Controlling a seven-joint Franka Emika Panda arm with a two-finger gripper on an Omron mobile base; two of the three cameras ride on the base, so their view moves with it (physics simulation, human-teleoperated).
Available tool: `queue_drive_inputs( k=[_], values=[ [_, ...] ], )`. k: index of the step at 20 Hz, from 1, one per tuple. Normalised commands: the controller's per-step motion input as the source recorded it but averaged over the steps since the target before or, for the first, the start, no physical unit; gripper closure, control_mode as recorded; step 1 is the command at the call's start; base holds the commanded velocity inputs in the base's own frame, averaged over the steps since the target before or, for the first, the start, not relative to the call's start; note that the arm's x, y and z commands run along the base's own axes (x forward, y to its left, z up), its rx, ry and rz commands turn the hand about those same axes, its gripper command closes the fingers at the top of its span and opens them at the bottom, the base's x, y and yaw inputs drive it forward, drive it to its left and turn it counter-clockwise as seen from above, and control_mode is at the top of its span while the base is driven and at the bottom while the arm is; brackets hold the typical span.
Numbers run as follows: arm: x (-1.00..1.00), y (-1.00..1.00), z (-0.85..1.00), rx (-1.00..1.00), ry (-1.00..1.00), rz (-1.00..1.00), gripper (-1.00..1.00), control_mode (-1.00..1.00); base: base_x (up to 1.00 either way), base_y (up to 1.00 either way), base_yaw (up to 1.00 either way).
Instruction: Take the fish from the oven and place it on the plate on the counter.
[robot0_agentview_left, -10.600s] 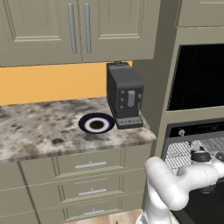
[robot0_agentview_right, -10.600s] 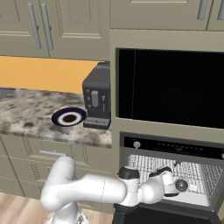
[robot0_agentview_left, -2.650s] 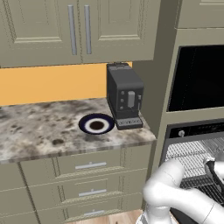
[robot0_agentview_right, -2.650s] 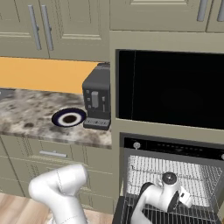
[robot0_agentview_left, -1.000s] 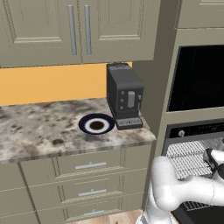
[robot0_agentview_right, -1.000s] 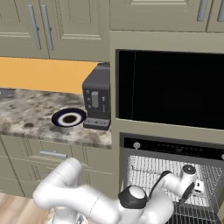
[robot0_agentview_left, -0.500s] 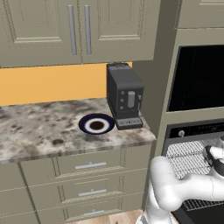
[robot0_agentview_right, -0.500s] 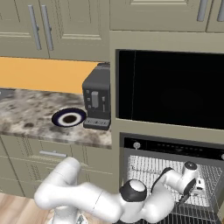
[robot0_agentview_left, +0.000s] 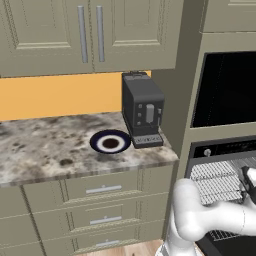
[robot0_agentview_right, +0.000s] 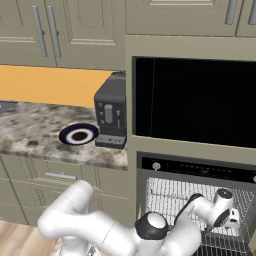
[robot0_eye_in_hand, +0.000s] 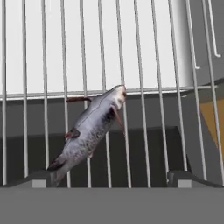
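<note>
Arm reached over slid-out oven (robot0_agentview_right: 195, 200) rack | fish (robot0_eye_in_hand: 89, 131) on rack | no writing legible

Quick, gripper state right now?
Gripper: open, holding nothing, poised over the fish on the oven rack.

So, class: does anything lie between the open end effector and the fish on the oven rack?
Nothing visible does. The fish lies bare on the rack, straight ahead of the open end effector.
</note>
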Motion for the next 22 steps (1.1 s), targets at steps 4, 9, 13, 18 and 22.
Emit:
queue_drive_inputs(
  k=[4,9,13,18,22],
  values=[
    [0.06,0.01,0.00,0.02,-0.06,0.00,-1.00,-1.00,0.00,0.00,0.00],
    [0.07,0.08,-0.04,0.05,0.00,-0.05,-1.00,-1.00,0.00,0.00,0.00],
    [0.08,0.19,-0.01,0.03,0.00,-0.12,-1.00,-1.00,0.00,0.00,0.00],
    [0.02,0.08,-0.10,0.05,0.00,-0.15,-1.00,-1.00,0.00,0.00,0.00],
    [0.00,0.16,-0.49,0.02,0.00,-0.13,-1.00,-1.00,0.00,0.00,0.00]
  ],
)
